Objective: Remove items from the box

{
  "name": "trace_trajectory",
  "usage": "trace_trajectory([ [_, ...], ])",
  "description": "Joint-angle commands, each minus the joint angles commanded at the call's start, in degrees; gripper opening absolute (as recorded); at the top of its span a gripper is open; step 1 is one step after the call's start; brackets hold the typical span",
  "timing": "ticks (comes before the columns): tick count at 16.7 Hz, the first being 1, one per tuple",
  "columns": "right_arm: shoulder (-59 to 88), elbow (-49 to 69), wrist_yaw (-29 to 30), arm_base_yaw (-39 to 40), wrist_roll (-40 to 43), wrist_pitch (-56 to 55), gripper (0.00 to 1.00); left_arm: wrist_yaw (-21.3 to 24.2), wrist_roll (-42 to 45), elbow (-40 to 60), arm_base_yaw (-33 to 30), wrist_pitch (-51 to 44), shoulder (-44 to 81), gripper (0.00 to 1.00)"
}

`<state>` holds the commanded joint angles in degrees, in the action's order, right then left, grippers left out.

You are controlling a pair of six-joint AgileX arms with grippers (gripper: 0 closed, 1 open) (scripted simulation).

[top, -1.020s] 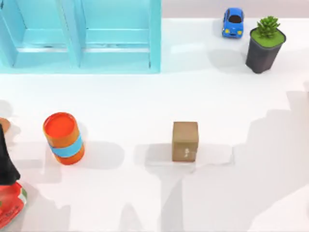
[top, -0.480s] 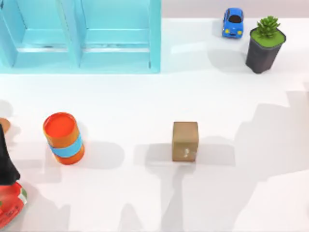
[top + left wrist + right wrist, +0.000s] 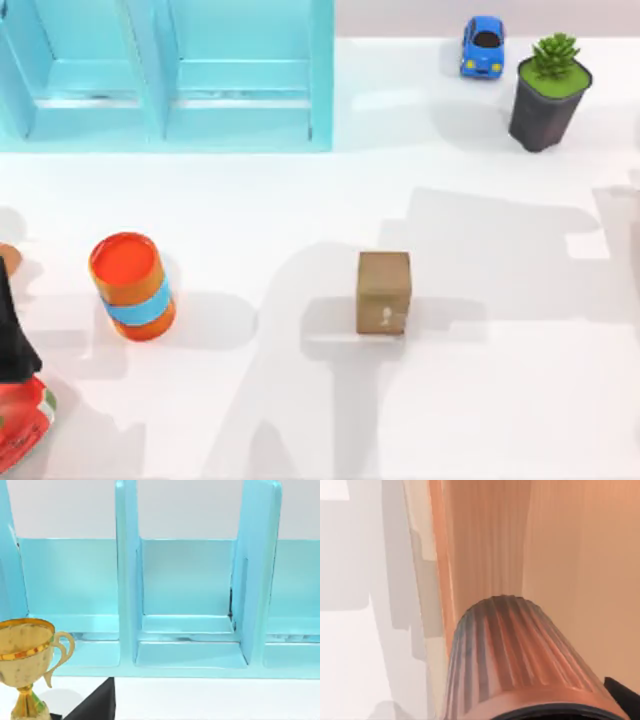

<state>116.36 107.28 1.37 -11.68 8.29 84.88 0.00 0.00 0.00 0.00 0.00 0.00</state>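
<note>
from above, the tan block (image 3: 384, 291) stands alone on the white table (image 3: 300, 200), a little right of centre, with a pale mark on its near face. an orange barrel (image 3: 131, 285) with a blue band sits well to its left, a blue shelf unit (image 3: 165, 75) fills the far left corner, and a blue toy car (image 3: 483, 45) and a potted plant (image 3: 548, 90) sit at the far right. a red and black thing (image 3: 18, 400) shows at the left edge; i cannot tell what it is. broad arm shadows cross the table around the block.

through the left wrist camera, the blue shelf unit (image 3: 190, 605) stands straight ahead with its bays bare, and a gold trophy (image 3: 27, 660) is close by. the left gripper's fingers cannot be made out, so i cannot tell how far they are open.

through the right wrist camera, a ribbed brown cup (image 3: 520, 665) lies very close, its dark rim toward the lens, against a tall orange-tan wall (image 3: 570, 555) that looks like the side of the box. i cannot tell whether the right gripper has hold of the cup or how wide it stands.

my worry is the wall: with the cup this close to it, a lift that drifts sideways could scrape or catch the cup on the box, and a shallow hold on ribbed sides could let it slip and drop back in.
</note>
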Motion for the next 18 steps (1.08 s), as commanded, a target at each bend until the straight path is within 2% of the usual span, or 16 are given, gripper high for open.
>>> trace_trajectory([
  [7,-5.7,-17.2,0.7,30.4,-27.5,-10.1,0.0,0.0,0.0,0.0,0.0,0.0,0.0,1.0],
  [11,-10.1,-25.7,1.5,44.4,-43.4,-16.5,0.0,0.0,0.0,0.0,0.0,0.0,0.0,1.0],
  [14,-12.5,-29.8,2.3,50.2,-49.9,-19.7,0.0,0.0,0.0,0.0,0.0,0.0,0.0,1.0],
  [18,-13.0,-30.6,2.5,51.2,-51.1,-20.3,0.0,0.0,0.0,0.0,0.0,0.0,0.0,1.0],
])
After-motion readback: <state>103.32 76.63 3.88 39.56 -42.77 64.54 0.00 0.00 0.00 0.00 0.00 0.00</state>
